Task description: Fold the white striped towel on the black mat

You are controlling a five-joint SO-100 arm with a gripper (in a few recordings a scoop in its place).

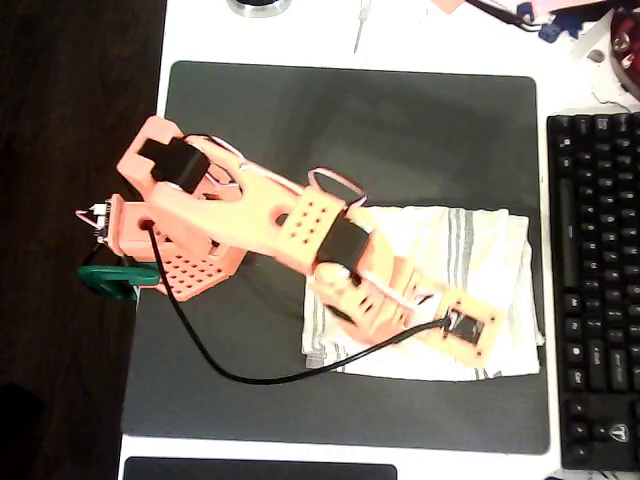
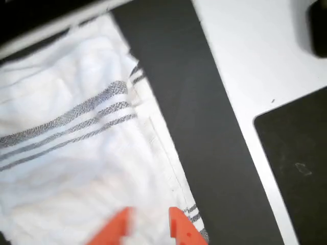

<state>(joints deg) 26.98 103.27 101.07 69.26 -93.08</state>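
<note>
The white striped towel (image 1: 500, 260) lies rumpled on the right half of the black mat (image 1: 380, 130), its grey stripes running up and down the overhead view. My orange arm (image 1: 300, 220) reaches from its base at the left across the towel, and its far end hangs over the towel's lower right part. In the wrist view the towel (image 2: 76, 153) spreads over the left side, with its hemmed edge beside a strip of mat (image 2: 204, 127). My gripper (image 2: 149, 224) is open by a narrow gap just above the towel near that edge, with nothing held.
A black keyboard (image 1: 595, 290) lies right of the mat, close to the towel's right edge. A second dark pad (image 1: 260, 468) sits at the table's front edge. A green clamp (image 1: 110, 280) holds the arm's base at the left. Small tools lie behind the mat.
</note>
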